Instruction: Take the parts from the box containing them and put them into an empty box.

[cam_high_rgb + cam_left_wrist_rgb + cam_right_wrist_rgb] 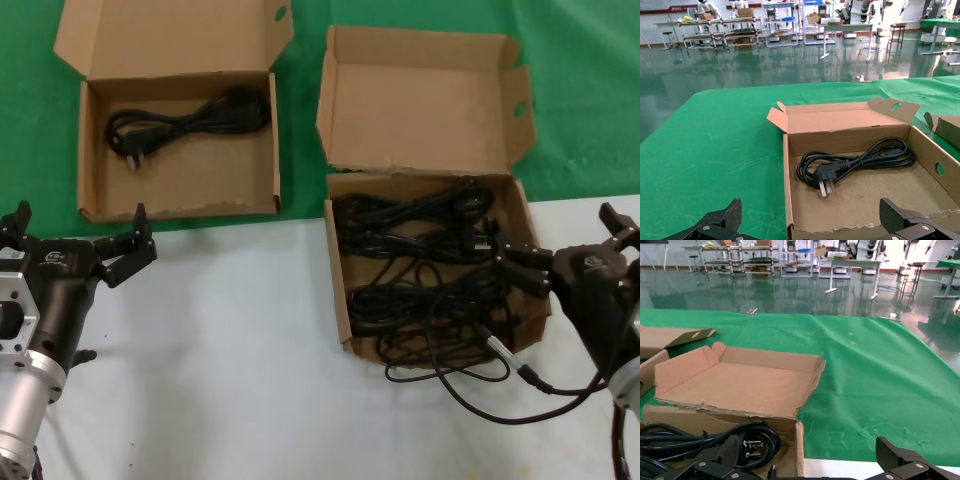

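Observation:
The wider plain-lidded box (pixel 180 210) at the back left holds one looped black power cord (pixel 185 125), whose plug points toward the front wall (pixel 788 175) in the left wrist view, cord (pixel 855 162). The wing-lidded box (pixel 338 270) on the right holds several tangled cords (pixel 420 230); one cord (pixel 470 385) spills over its front edge onto the table. My left gripper (pixel 80 235) hovers open just in front of the left box, also seen as left gripper (pixel 810 227). My right gripper (pixel 570 245) stands open over the right box's right wall (pixel 799 450), beside the cords (pixel 740 437).
Both boxes' lids stand open toward the back, the right one's lid (pixel 740 385) lying flat on the green cloth (pixel 590 100). The front half is a white table surface (pixel 220 350). The trailing cord loops toward my right arm.

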You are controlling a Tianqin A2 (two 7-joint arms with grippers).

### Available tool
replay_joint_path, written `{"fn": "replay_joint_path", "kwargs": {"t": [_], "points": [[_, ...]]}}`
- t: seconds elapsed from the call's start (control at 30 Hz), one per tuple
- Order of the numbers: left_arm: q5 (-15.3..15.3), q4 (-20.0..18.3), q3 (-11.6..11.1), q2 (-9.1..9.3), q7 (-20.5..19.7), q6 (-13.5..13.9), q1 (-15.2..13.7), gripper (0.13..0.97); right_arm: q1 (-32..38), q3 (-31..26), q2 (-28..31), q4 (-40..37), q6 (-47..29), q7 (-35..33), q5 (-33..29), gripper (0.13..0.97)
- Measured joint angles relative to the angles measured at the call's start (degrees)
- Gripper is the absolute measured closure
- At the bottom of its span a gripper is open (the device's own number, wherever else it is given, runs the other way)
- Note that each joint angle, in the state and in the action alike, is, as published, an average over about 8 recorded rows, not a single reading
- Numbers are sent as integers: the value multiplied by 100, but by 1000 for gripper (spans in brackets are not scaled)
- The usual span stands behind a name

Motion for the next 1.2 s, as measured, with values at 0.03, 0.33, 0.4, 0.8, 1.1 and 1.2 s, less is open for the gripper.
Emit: {"fn": "replay_joint_path", "kwargs": {"t": [0.03, 0.33, 0.4, 0.8, 1.1, 1.2], "points": [[0, 0, 0, 0, 0, 0, 0, 132, 0, 0, 0, 0, 0, 0, 0, 129], [0, 0, 0, 0, 0, 0, 0, 132, 0, 0, 0, 0, 0, 0, 0, 129], [0, 0, 0, 0, 0, 0, 0, 132, 0, 0, 0, 0, 0, 0, 0, 129], [0, 0, 0, 0, 0, 0, 0, 132, 0, 0, 0, 0, 0, 0, 0, 129], [0, 0, 0, 0, 0, 0, 0, 132, 0, 0, 0, 0, 0, 0, 0, 129], [0, 0, 0, 0, 0, 0, 0, 132, 0, 0, 0, 0, 0, 0, 0, 129]]}}
